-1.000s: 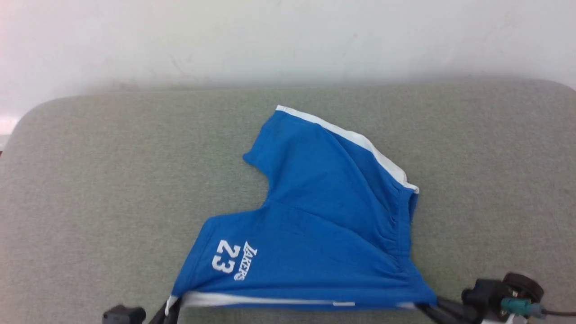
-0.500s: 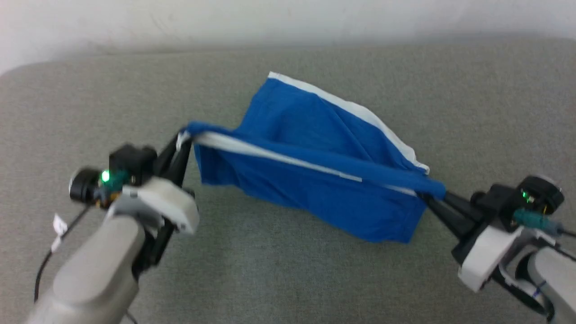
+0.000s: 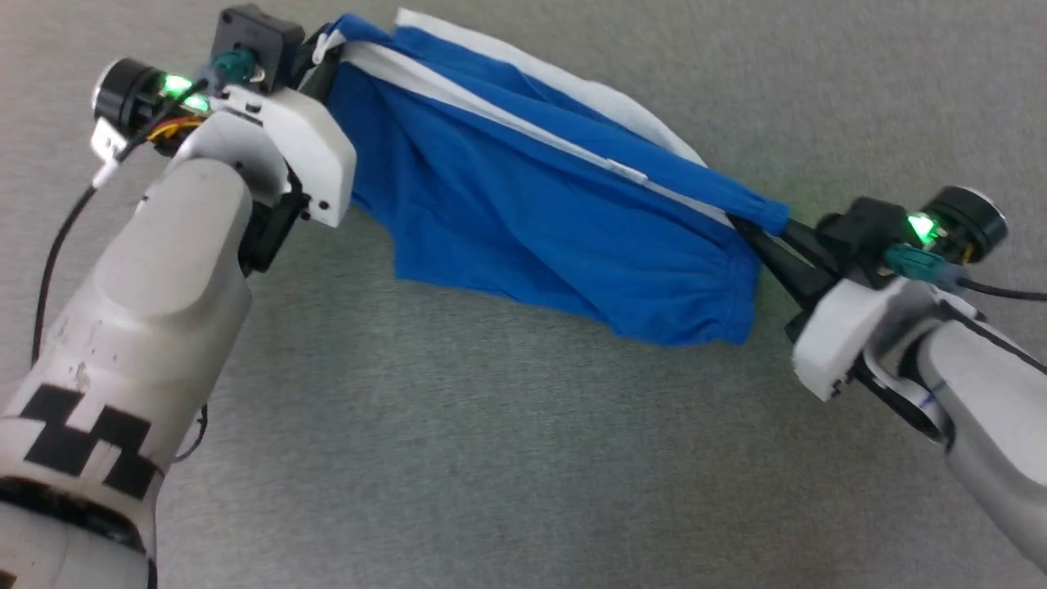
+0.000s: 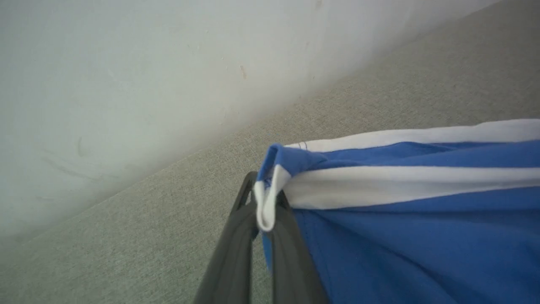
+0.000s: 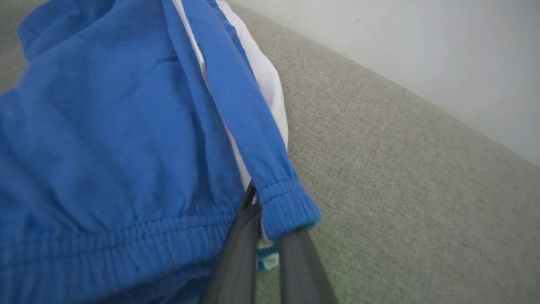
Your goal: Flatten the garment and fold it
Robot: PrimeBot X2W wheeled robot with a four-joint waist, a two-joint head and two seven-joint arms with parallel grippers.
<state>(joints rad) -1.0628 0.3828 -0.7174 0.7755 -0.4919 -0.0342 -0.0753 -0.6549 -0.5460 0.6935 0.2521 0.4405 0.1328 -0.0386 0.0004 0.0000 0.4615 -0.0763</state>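
The royal-blue shorts hang stretched between both grippers above the grey-green padded surface. My left gripper at the upper left is shut on a white-banded corner of the shorts. At the right, my right gripper is shut on the elastic waistband corner. A white band and a small white label run along the taut top edge. The cloth sags below it, with the gathered waistband at the lower right. The lettering is hidden.
A pale wall rises behind the far edge of the padded surface. My pale forearms reach in from the lower left and lower right. A dark cable trails off the right wrist.
Both grippers have carried the near edge of the shorts away, low over the surface, folding it over. The head camera has tilted down, so the wall has left its view.
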